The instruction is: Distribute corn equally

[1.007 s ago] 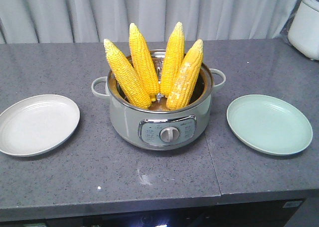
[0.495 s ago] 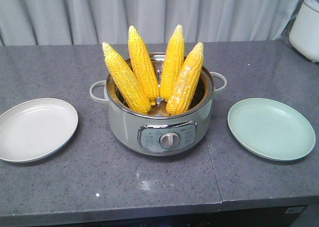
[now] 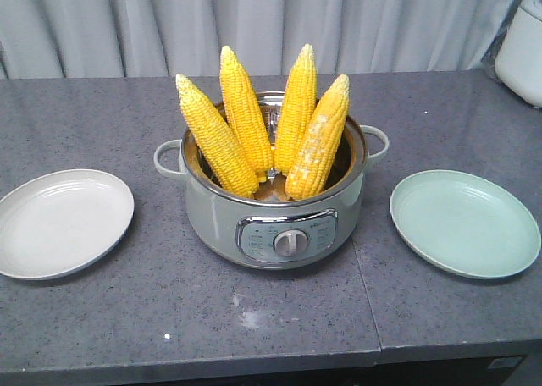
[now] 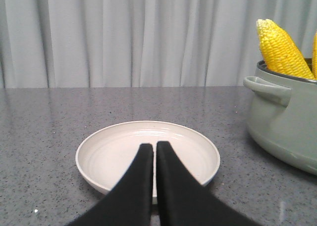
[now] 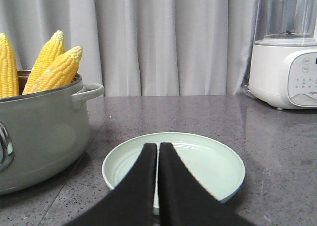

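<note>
Only the view's drifted a touch, nothing on the bench (image 3: pixel 102 335) moved. Corn (image 3: pixel 243 111) stands in the pot (image 3: pixel 212 217) mid-bench, between white plate (image 3: pixel 25 259) and green plate (image 3: pixel 466 225). Left pincer (image 4: pixel 154 147) and right pincer (image 5: pixel 157 146) both pinched closed, holding nothing.

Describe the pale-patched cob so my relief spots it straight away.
Find the grey-green cooker mid-counter. Of the four standing inside, take the rightmost cob, nearest the green plate. It alone has whitish patches on its kernels.
</note>
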You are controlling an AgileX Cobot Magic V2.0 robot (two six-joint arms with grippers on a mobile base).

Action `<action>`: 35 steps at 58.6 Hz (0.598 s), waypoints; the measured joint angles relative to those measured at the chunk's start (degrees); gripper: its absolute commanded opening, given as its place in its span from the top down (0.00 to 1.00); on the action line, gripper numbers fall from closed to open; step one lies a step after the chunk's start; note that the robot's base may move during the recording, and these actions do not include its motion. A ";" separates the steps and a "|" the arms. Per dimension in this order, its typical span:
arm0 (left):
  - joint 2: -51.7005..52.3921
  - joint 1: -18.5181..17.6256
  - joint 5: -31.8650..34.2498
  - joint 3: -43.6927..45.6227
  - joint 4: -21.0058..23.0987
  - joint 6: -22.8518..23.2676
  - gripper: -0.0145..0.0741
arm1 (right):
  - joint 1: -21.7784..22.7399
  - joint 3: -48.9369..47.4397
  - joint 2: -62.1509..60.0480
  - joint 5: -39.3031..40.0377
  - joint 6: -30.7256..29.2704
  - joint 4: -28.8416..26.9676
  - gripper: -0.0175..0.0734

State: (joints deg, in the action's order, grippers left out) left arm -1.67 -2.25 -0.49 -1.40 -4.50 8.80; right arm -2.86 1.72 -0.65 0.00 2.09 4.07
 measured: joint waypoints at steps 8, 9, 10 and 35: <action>0.00 0.00 0.00 0.00 0.00 0.00 0.84 | 0.00 0.00 0.00 0.00 0.00 0.00 0.81; 0.00 0.00 0.00 0.00 0.00 0.00 0.84 | 0.00 0.00 0.00 0.00 0.00 0.00 0.81; 0.00 0.00 0.00 0.00 0.00 0.00 0.84 | 0.00 0.00 0.00 0.00 0.00 0.00 0.81; 0.00 0.00 0.00 0.00 0.00 0.00 0.84 | 0.00 0.00 0.00 0.00 0.00 0.00 0.81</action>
State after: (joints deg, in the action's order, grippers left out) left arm -1.67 -2.25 -0.49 -1.40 -4.50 8.80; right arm -2.86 1.72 -0.65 0.00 2.09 4.07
